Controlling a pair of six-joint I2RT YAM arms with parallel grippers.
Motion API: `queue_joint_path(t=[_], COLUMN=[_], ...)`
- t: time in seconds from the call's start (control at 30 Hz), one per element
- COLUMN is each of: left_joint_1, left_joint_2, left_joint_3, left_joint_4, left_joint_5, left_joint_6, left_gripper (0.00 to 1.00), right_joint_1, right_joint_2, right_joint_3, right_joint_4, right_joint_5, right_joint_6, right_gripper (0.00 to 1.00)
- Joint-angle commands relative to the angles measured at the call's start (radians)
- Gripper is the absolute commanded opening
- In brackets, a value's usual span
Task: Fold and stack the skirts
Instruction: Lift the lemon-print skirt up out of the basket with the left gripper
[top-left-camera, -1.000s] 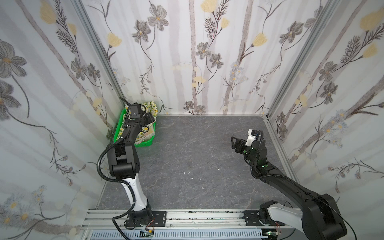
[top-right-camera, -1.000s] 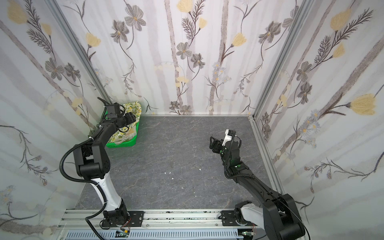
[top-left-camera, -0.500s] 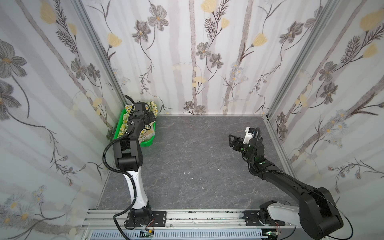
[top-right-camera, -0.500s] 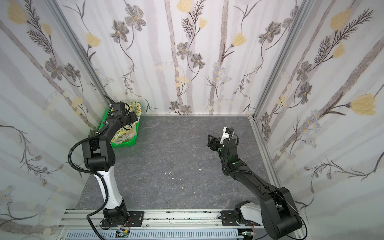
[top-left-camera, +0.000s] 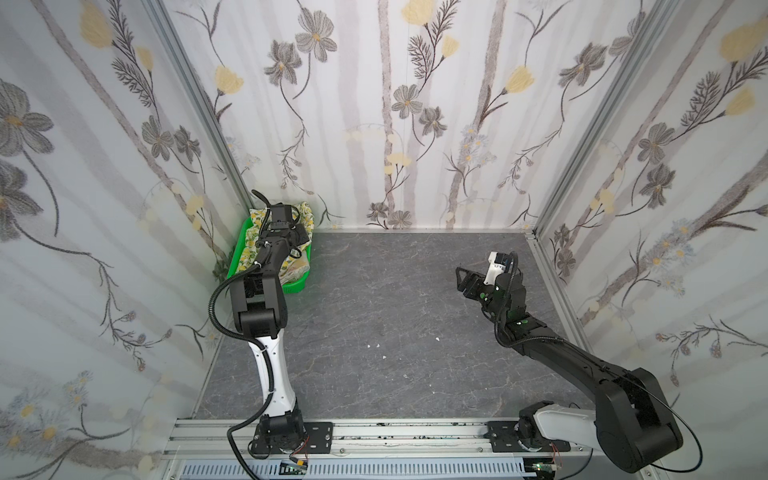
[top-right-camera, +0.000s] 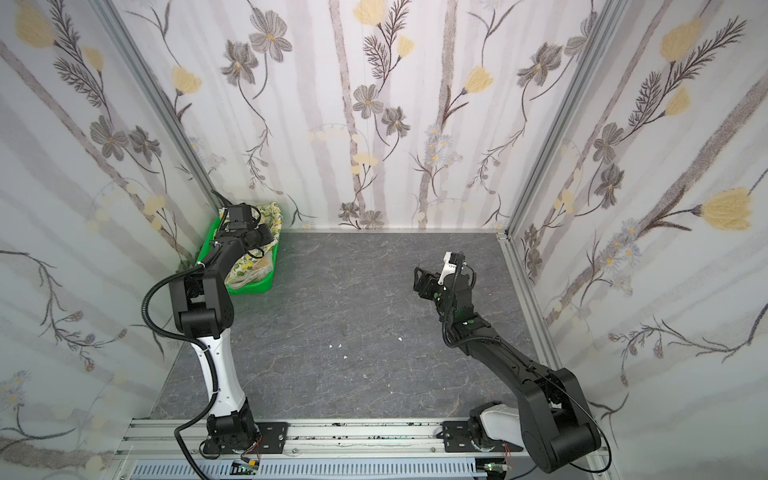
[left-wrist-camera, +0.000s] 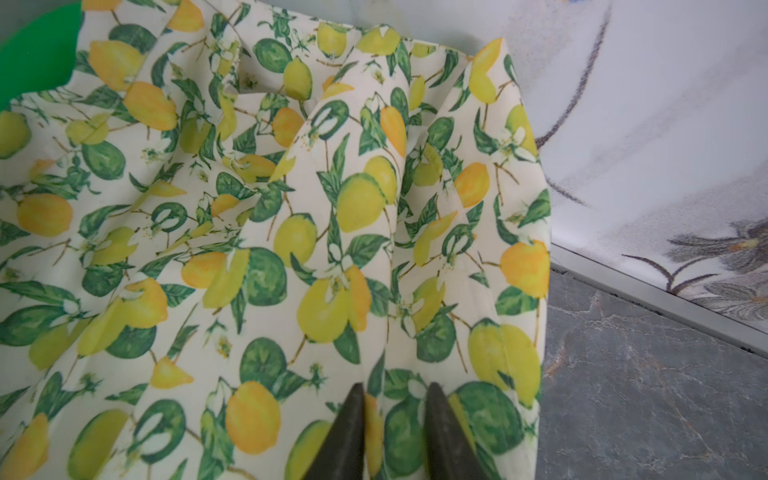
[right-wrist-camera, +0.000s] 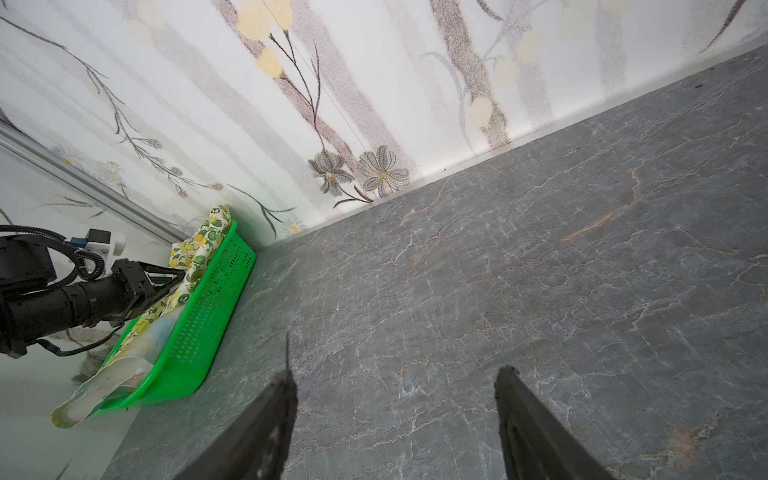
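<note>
Fingers of the left gripper (left-wrist-camera: 392, 417) pinch a raised fold of the cream lemon-print cloth skirt (left-wrist-camera: 291, 232). It lies in the green perforated plastic basket (top-left-camera: 297, 286) at centre left in both top views. The pastel blue-yellow cloth skirt (right-wrist-camera: 108, 382) spills over the basket's rim. The right gripper (right-wrist-camera: 395, 399) hangs with fingers spread above the grey marbled tabletop (right-wrist-camera: 540, 270).

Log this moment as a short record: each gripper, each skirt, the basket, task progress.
left gripper: shut on a fold of the lemon skirt, reaching into the green basket
right gripper: open, empty, above bare table
lemon skirt: crumpled in the basket, on top
pastel skirt: in the basket, partly under the lemon one, one edge spilling over the rim
green basket: far left corner of the table, by the walls
progress: neither skirt on the table; nothing folded or stacked
</note>
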Motion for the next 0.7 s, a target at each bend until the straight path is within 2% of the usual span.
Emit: queue_joint_path(t=[0.0, 0.3, 0.67], left_joint_1=[0.002, 0.000, -0.053], left_joint_2=[-0.005, -0.135, -0.392], left_joint_3=[0.016, 0.059, 0.157], left_joint_4=[0.004, 0.003, 0.002], left_joint_5=[-0.010, 0.016, 0.208], left_joint_6=[0.019, 0.006, -0.078], left_gripper=[0.00, 0.00, 0.00], right_joint_1=[0.002, 0.003, 0.005], right_joint_2=[0.003, -0.049, -0.256], right_joint_3=[0.011, 0.008, -0.078], right_joint_4=[0.023, -0.005, -0.019], right_joint_5=[0.003, 0.010, 0.039], right_joint_6=[0.012, 0.008, 0.010], right_gripper=[0.75, 0.75, 0.75])
